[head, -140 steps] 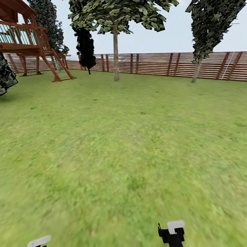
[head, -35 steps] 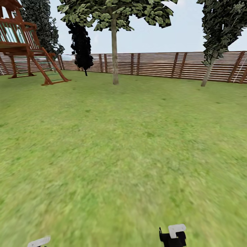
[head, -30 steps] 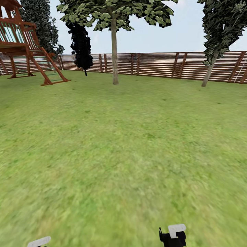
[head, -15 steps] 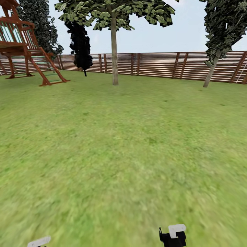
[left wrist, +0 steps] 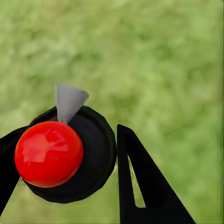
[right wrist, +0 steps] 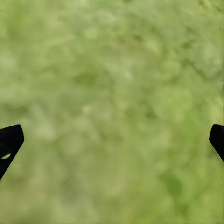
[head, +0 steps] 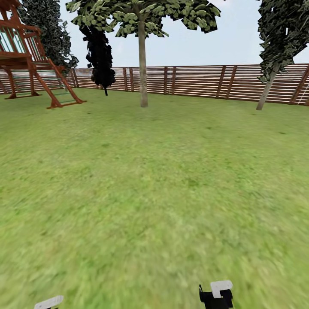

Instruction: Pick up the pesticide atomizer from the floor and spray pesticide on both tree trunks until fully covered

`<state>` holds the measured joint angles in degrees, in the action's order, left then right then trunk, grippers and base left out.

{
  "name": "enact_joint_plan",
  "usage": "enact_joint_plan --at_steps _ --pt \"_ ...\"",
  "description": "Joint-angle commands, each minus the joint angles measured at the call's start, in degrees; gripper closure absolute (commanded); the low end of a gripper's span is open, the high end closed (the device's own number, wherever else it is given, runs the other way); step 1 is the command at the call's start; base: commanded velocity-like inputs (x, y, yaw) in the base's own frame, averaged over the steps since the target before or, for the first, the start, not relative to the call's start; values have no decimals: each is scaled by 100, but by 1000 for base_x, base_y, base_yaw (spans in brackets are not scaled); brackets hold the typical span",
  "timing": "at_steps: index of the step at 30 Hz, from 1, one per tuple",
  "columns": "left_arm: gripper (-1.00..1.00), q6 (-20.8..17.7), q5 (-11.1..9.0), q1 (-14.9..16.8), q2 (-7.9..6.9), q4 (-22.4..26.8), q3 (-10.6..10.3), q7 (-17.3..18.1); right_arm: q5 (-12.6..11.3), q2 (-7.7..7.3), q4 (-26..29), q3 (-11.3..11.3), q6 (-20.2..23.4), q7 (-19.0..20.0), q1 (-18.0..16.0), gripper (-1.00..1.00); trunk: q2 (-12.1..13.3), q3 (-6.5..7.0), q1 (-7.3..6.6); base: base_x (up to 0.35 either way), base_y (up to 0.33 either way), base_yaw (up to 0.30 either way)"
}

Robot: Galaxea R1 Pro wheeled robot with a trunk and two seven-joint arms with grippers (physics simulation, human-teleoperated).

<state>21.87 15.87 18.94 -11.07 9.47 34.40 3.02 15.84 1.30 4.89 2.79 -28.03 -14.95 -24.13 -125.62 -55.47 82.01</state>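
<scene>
In the left wrist view my left gripper [left wrist: 65, 135] is shut on the pesticide atomizer [left wrist: 49, 154], a black round body with a shiny red ball top and a grey cone nozzle [left wrist: 69, 100], held over grass. The right wrist view has my right gripper [right wrist: 113, 135] open, its black fingers [right wrist: 10, 140] far apart with bare grass between them. The head view looks over the garden lawn [head: 154, 193]. One tree trunk [head: 143, 73] rises straight ahead in the distance under a leafy crown. A second, leaning tree trunk [head: 267, 92] stands far right by the fence.
A brown slatted fence [head: 193, 81] closes the far side of the lawn. A red-brown wooden play tower with a ladder [head: 38, 64] stands at the far left, with dark trees [head: 101, 56] behind it. Parts of both arms [head: 216, 294] show at the bottom edge.
The head view has shifted a little: the play tower slid left and the right tree slid right as the camera moved. Both arms keep their places in the picture.
</scene>
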Motion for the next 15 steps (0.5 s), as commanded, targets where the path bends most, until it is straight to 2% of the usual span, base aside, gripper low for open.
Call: enact_joint_plan --at_steps 1,15 --pt "100 19 30 4 0 -2 50 32 60 2 -6 29 -10 -34 -4 -100 -2 -5 3 338 0 0" --pt "100 19 30 4 0 -2 50 32 60 2 -6 27 -10 -34 -4 -100 -2 -5 3 338 0 0"
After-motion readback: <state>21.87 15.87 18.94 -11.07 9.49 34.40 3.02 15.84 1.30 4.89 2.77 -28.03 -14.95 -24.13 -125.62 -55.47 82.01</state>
